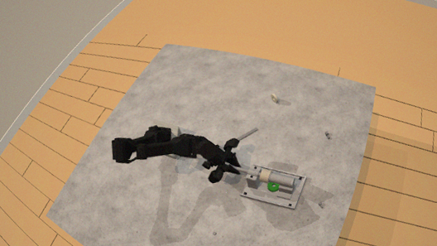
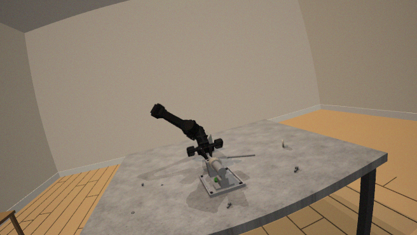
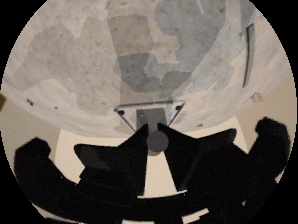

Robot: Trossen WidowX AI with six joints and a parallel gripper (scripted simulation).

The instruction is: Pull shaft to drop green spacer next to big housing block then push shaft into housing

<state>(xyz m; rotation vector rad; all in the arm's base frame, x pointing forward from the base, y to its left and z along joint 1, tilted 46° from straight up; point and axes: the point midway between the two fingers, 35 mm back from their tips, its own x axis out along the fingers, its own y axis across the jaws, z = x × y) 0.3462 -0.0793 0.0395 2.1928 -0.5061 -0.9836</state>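
The green spacer [image 1: 270, 188] [image 2: 215, 180] lies low beside and below the big housing block [image 1: 282, 178] [image 2: 218, 166], off the shaft, within the base plate's outline. A cream spacer [image 1: 265, 176] [image 2: 214, 161] sits in line with the shaft, between the small support block [image 1: 252, 181] and the housing. My gripper [image 1: 240, 168] [image 3: 152, 126] is shut on the shaft [image 1: 247, 171] [image 3: 158, 142], on the outer side of the small block. The shaft's end shows round between the fingers in the wrist view. Its part inside the blocks is hidden.
The base plate [image 1: 269, 201] [image 2: 229, 192] carries both blocks. A thin grey rod [image 1: 248, 134] [image 2: 241, 156] [image 3: 248, 55] lies beside the gripper. A cream ring [image 1: 273, 98] [image 2: 283, 143] stands farther off. Small bolts [image 1: 327, 135] [image 2: 296, 169] lie scattered.
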